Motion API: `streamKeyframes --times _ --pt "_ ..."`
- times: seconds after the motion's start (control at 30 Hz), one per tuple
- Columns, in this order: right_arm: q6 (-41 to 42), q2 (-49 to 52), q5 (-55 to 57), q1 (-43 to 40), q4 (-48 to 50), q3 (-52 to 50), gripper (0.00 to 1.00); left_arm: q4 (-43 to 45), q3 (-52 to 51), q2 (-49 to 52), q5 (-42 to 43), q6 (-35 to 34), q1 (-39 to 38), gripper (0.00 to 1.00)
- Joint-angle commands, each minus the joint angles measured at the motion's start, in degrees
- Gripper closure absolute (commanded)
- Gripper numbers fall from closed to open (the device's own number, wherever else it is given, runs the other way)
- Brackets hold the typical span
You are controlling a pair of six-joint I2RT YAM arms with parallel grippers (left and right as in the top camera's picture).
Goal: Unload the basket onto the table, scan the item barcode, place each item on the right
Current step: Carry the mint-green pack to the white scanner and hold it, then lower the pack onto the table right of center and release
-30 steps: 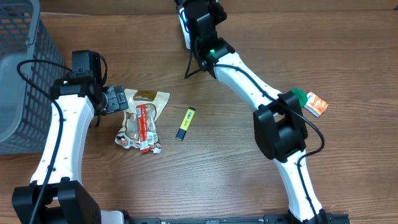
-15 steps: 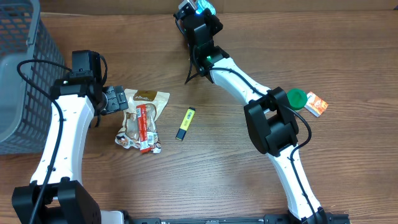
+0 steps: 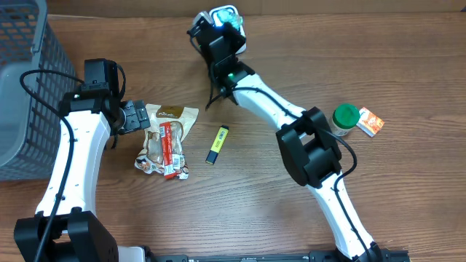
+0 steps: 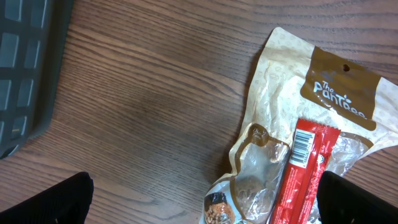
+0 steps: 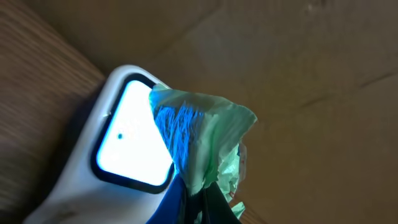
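The crumpled pale-green plastic packet (image 5: pixel 202 134) is pinched at its lower end by the right gripper (image 5: pixel 194 202), whose jaws are clenched on it. It is held up against the lit window of the white barcode scanner (image 5: pixel 118 149), overlapping the window's right edge. Only the right wrist view shows this; from overhead the packet melts into the scanner's cyan glare, and no view shows whether a barcode faces the window

Overhead shows the rest. Well to the left of the scanner and nearer the robot, the left gripper (image 3: pixel 135 116) is spread wide and grasps nothing, just beside a cream-and-brown snack pouch (image 3: pixel 172 116) with a red wrapped bar (image 3: pixel 172 149) lying on it. The left wrist view adds the bar's printed barcode. A yellow highlighter pen (image 3: pixel 217 144) lies nearer the scanner than the pouch. Far right of the scanner are a green-lidded jar (image 3: pixel 345 117) and a small orange-and-white box (image 3: pixel 370 121); far left, a grey plastic basket (image 3: pixel 25 80)

Everything rests on a brown wood-grain table (image 3: pixel 291 211), and brown cardboard (image 5: pixel 298 74) rises behind the scanner
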Motion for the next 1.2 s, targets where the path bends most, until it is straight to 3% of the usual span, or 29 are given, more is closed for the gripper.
streamKeyframes --times 0.0,0.27,0.63,0.77,1.03,1.17 --pt "0.15 1.01 -1.14 1.07 -1.01 1.03 0.96 0.07 0.33 0.37 -0.57 -0.22 0.22 0.0" --pt "0.2 1.01 -4.17 1.09 -9.7 1.03 0.96 0.07 0.33 0.37 -0.57 -0.22 0.22 0.0" --pt "0.52 -5.4 -2.91 0.98 -9.81 1.03 0.96 0.07 0.33 0.37 -0.59 -0.22 0.22 0.0" --pt "7.76 -12.24 -1.31 0.94 -12.33 1.03 0.96 0.07 0.33 0.37 -0.57 -0.22 0.22 0.0" --pt "28.85 -24.0 -2.34 0.46 -38.12 1.03 0.96 0.07 0.33 0.37 -0.57 -0.22 0.22 0.0" --pt "36.17 -25.55 -12.2 -1.11 -56.52 1.03 0.96 0.07 0.33 0.37 -0.57 -0.22 0.22 0.0"
